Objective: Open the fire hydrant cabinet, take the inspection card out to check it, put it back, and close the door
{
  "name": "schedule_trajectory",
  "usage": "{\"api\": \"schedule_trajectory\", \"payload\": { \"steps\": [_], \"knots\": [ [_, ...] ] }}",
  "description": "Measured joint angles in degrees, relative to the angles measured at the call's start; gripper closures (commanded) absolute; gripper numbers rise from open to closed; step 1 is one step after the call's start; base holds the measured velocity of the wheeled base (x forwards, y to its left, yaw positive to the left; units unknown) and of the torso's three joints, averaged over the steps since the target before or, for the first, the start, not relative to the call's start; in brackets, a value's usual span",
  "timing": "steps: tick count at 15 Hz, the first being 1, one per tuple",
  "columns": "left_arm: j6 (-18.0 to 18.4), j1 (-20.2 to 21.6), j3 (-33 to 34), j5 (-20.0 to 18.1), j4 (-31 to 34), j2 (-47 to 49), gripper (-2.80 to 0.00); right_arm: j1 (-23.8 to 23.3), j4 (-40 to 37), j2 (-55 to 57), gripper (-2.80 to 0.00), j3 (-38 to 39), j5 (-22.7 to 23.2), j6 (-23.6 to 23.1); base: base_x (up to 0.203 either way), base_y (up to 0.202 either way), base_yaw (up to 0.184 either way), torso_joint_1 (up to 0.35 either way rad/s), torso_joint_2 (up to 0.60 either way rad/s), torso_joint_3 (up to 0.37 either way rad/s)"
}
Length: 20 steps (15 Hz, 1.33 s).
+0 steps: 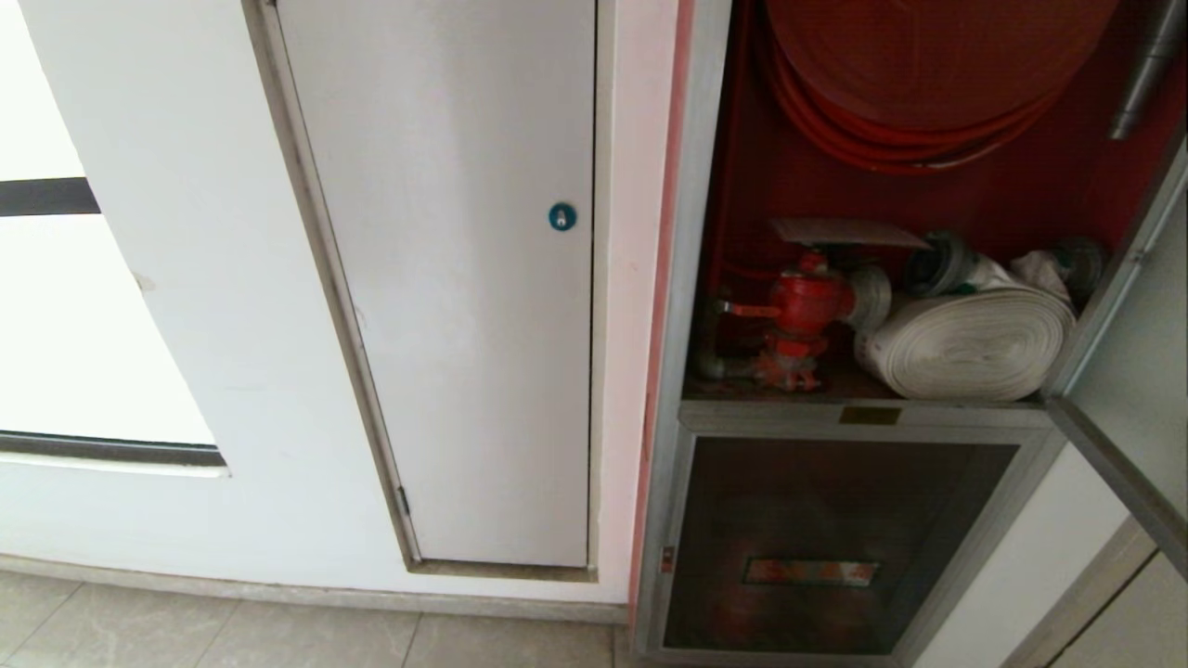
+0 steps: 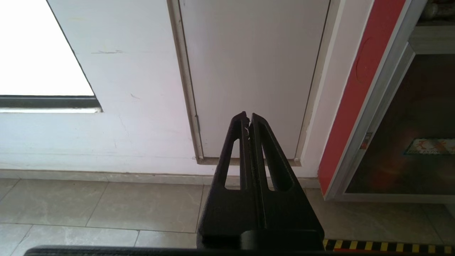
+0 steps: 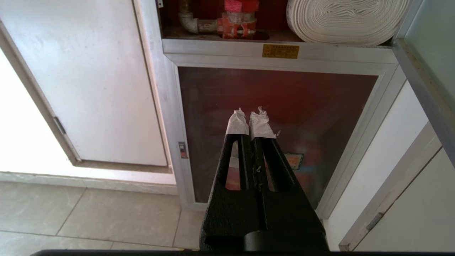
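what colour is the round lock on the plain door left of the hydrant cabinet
Blue-teal: the round lock shows best in the head view.

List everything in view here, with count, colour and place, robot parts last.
cabinet: 1, silver frame, red inside, right of the white door, standing open
door: 1, silver-framed, swung open at far right
card: 1, pale, lying flat on top of the valve
valve: 1, red, lower left inside the cabinet
red hose: 1 coil, top of the cabinet
white hose: 1 roll, right of the valve
lower panel: 1, dark, under the shelf
white door: 1, blue lock, left of the cabinet
left gripper: black, shut, low, facing the white door
right gripper: black, taped tips, shut, before the lower panel
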<state>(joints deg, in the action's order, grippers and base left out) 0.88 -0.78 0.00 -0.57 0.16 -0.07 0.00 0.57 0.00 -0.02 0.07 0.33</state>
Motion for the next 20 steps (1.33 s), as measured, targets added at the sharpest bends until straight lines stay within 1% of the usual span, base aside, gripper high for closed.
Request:
{"api": "schedule_trajectory", "payload": {
  "steps": [17, 20],
  "knots": [
    [0.2, 0.0, 0.0, 0.0, 0.0, 0.0, 0.0, 0.0, 0.0, 0.0, 0.0, 0.0, 0.0, 0.1, 0.0, 0.0, 0.0, 0.0, 0.0, 0.0],
    [0.2, 0.0, 0.0, 0.0, 0.0, 0.0, 0.0, 0.0, 0.0, 0.0, 0.0, 0.0, 0.0, 0.0, 0.158, 0.0, 0.0, -0.002, 0.0, 0.002]
  ]
}}
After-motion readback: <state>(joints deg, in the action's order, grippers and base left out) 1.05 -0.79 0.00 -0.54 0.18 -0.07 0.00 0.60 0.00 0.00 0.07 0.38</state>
